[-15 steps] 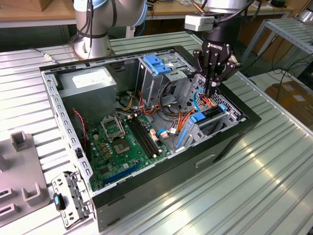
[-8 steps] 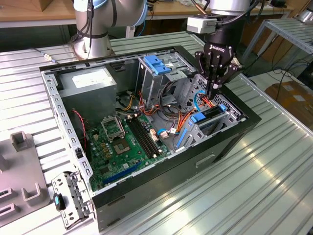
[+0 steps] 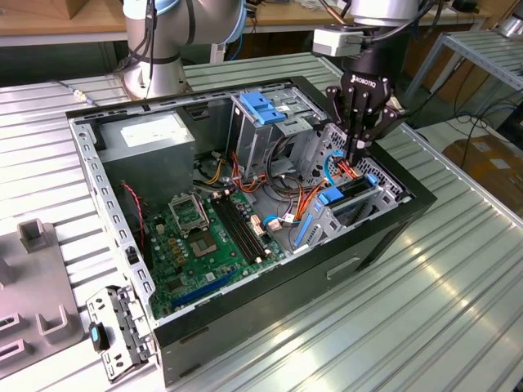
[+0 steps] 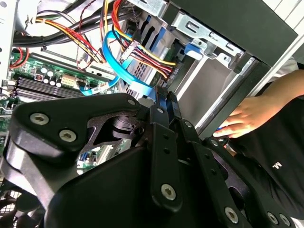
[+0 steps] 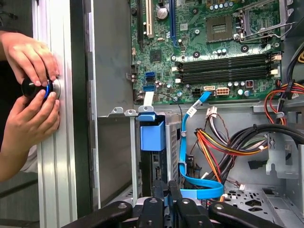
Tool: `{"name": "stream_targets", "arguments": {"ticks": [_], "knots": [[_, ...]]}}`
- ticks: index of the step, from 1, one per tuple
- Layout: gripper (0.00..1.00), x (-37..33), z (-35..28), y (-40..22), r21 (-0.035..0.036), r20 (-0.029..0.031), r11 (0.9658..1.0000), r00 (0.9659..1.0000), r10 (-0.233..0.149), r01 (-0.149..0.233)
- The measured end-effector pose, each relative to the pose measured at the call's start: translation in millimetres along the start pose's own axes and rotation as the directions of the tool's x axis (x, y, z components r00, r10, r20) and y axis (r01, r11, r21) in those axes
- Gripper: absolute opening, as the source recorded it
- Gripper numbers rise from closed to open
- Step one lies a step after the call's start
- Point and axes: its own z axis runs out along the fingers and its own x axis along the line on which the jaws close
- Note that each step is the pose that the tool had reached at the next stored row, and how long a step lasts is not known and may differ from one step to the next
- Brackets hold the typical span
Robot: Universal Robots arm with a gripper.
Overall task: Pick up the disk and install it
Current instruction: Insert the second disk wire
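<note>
The black 2-fingered gripper [image 3: 357, 151] hangs over the drive cage at the exterior view's right end of the open black computer case [image 3: 245, 269], its fingers pressed together at the cables beside the flat silver-grey disk with blue rails [image 3: 353, 193]. The disk stands on edge in the metal cage [image 3: 347, 214]. In the first wrist view, a person's 2 hands [image 5: 29, 88] grip a black knob [image 5: 32, 88] on the ribbed metal table [image 5: 54, 166] beside the case.
</note>
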Motion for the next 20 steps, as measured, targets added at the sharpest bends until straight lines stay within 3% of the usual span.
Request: {"name": "stream_targets", "arguments": {"ticks": [18,20], "knots": [[0.17,7.3,2.7,3.6,0.0010,0.0000,1.0000,1.0000,-0.003,0.003],[0.17,13.4,5.1,4.3,0.0018,0.0042,1.0000,1.0000,-0.006,0.006]]}}
